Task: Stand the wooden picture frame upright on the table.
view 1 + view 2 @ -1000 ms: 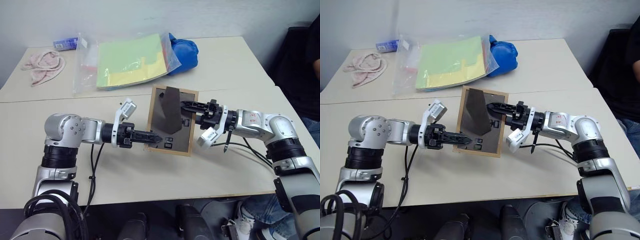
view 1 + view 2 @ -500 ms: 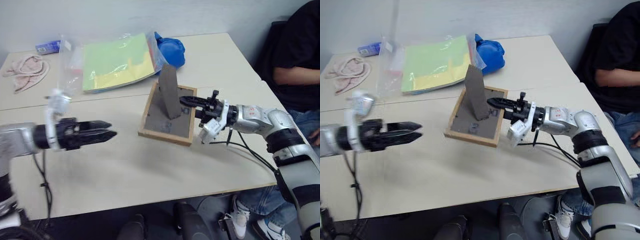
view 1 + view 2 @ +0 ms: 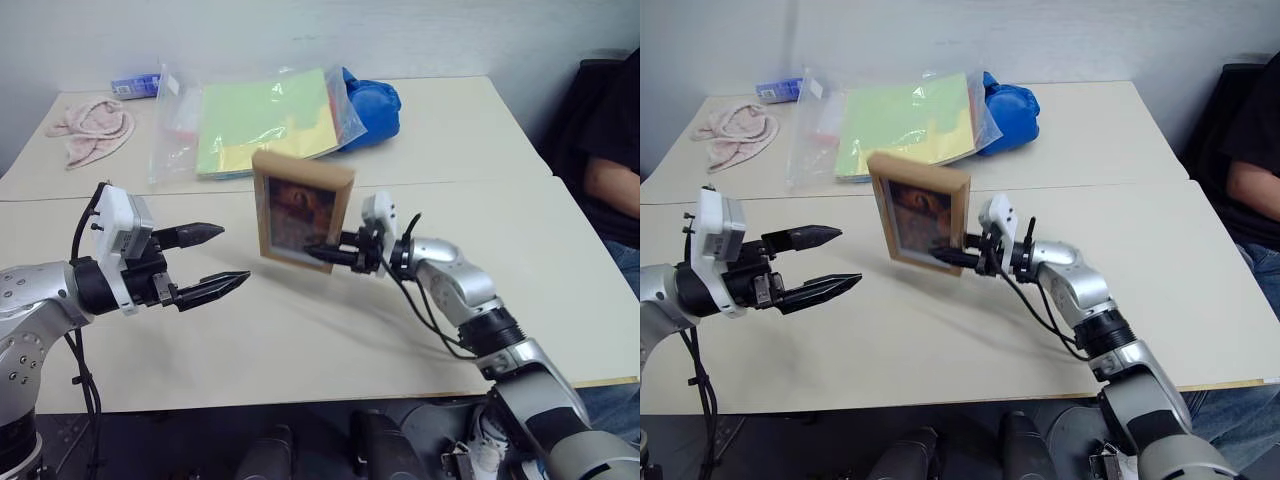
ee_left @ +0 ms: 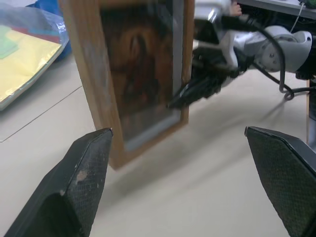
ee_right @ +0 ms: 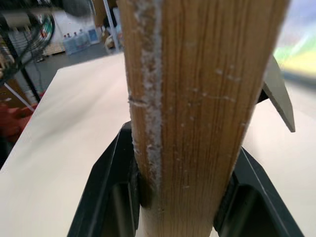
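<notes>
The wooden picture frame [image 3: 300,215] is upright over the middle of the table [image 3: 300,340], its brownish picture facing me. My right gripper [image 3: 320,253] is shut on the frame's lower right edge; in the right wrist view the wood border [image 5: 197,98] sits between its fingers [image 5: 106,187], with the grey fold-out stand [image 5: 279,98] jutting out behind. The bottom edge does not touch the table. My left gripper [image 3: 235,255] is open, apart from the frame and to the left of it, fingers [image 4: 84,173] pointing at it.
At the back lie a clear bag of green-yellow paper [image 3: 265,120], a blue bundle [image 3: 375,100], a pink cloth [image 3: 95,125] and a small blue packet [image 3: 135,85]. A person [image 3: 615,170] sits at the right edge. A seam [image 3: 480,183] crosses the tabletop behind the frame.
The frame went from being held above the table, back towards me, to upright in the right gripper, picture facing me. The left gripper let go, opened and drew back to the left.
</notes>
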You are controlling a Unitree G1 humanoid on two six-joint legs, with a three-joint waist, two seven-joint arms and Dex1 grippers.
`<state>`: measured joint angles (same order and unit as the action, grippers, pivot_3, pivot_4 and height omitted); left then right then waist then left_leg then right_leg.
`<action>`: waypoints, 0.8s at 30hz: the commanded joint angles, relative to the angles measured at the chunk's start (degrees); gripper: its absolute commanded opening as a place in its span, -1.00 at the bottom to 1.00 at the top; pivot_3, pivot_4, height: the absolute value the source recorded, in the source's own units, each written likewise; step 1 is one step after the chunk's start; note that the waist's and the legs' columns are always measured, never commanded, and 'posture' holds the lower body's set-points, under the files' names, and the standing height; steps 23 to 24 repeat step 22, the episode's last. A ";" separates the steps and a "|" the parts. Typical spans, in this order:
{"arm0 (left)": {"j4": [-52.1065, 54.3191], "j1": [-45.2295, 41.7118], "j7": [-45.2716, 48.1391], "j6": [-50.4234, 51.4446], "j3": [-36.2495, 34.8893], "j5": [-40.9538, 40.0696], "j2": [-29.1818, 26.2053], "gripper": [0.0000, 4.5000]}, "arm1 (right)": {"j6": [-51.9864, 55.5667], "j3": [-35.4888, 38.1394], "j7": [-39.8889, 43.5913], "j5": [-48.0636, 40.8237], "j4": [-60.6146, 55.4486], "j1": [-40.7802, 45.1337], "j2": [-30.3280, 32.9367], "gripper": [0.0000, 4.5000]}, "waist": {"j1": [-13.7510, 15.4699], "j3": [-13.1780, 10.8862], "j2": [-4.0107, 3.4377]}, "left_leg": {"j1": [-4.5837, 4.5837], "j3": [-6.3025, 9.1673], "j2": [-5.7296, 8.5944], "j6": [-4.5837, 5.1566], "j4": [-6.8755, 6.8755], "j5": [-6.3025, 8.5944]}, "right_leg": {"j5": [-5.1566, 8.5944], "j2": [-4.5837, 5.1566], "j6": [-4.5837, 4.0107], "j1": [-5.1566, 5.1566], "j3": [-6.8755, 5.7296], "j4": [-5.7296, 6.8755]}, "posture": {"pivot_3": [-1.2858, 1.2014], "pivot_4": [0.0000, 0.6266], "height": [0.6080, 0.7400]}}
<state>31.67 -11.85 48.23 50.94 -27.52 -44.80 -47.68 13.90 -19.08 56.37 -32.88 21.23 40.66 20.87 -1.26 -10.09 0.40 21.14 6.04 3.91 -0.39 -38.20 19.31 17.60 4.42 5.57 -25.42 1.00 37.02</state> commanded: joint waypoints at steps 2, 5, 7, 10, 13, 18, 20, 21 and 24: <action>-1.18 0.05 -0.13 -2.29 0.10 0.01 -1.34 1.00 | 0.57 1.45 0.49 4.62 0.78 -0.51 -1.21 -0.44 | -0.29 0.01 0.00 | 0.00 -0.03 0.01 0.00 -0.01 0.00 | 0.00 -0.01 0.01 -0.04 0.02 0.05 | 0.03 -0.52 1.00; -2.77 0.54 0.39 -3.46 0.85 0.76 -2.04 1.00 | 4.27 2.32 0.91 5.28 -0.18 -1.15 -0.77 -0.10 | -0.36 0.02 0.00 | -0.04 -0.03 -0.02 -0.01 0.00 0.00 | 0.00 -0.03 0.01 -0.04 0.01 0.08 | 0.03 -0.52 1.00; -3.95 0.68 0.73 -4.36 1.35 1.10 -2.29 1.00 | 7.44 3.83 1.61 4.42 -2.75 -1.75 0.15 0.16 | -0.35 0.02 0.00 | -0.02 -0.03 -0.02 -0.01 0.00 0.00 | 0.00 -0.03 0.00 -0.05 0.01 0.09 | 0.03 -0.52 1.00; -5.92 0.78 1.22 -5.55 2.11 1.46 -2.65 1.00 | 12.35 7.32 0.30 3.11 -7.16 -2.18 2.03 0.62 | -0.32 0.01 0.00 | -0.01 -0.03 -0.01 -0.01 0.00 0.00 | 0.00 -0.02 0.01 -0.06 0.01 0.07 | 0.03 -0.52 1.00; -8.10 0.50 2.16 -6.59 2.97 1.92 -3.24 1.00 | 19.85 13.08 0.79 -0.75 -15.57 -3.51 8.29 0.98 | -0.08 0.01 0.00 | 0.02 -0.03 0.00 -0.01 0.00 0.00 | 0.00 0.00 0.01 -0.06 0.01 0.07 | 0.03 -0.52 1.00; -11.28 -1.10 4.07 -7.59 2.96 1.92 -5.11 1.00 | 27.85 23.96 14.29 -9.77 -25.98 -6.55 27.35 0.98 | 1.26 0.01 0.01 | 0.08 -0.03 0.02 0.07 0.00 0.04 | -0.01 0.02 0.01 -0.05 -0.01 -0.05 | 0.03 -0.52 1.00; -12.64 -2.47 4.89 -8.08 2.88 1.73 -5.85 1.00 | 29.75 26.43 18.98 -11.73 -26.53 -7.85 33.11 0.98 | 1.34 0.01 0.01 | 0.05 -0.03 -0.02 0.08 0.00 0.05 | -0.01 0.00 0.01 -0.01 -0.02 -0.05 | 0.03 -0.52 1.00; -13.37 -3.22 5.29 -8.61 3.07 2.03 -6.20 1.00 | 29.56 27.18 20.25 -11.82 -26.86 -8.74 34.77 0.98 | 1.35 0.01 0.02 | 0.05 -0.03 -0.02 0.08 0.01 0.05 | -0.01 0.00 0.01 -0.01 -0.02 -0.03 | 0.03 -0.52 1.00; -13.83 -3.76 5.76 -9.67 3.38 2.61 -6.35 1.00 | 29.87 27.59 20.33 -11.99 -26.99 -9.28 35.44 0.98 | 1.35 0.01 0.02 | 0.02 -0.04 -0.04 0.08 0.01 0.05 | 0.00 -0.01 0.01 0.01 -0.02 -0.03 | 0.03 -0.52 1.00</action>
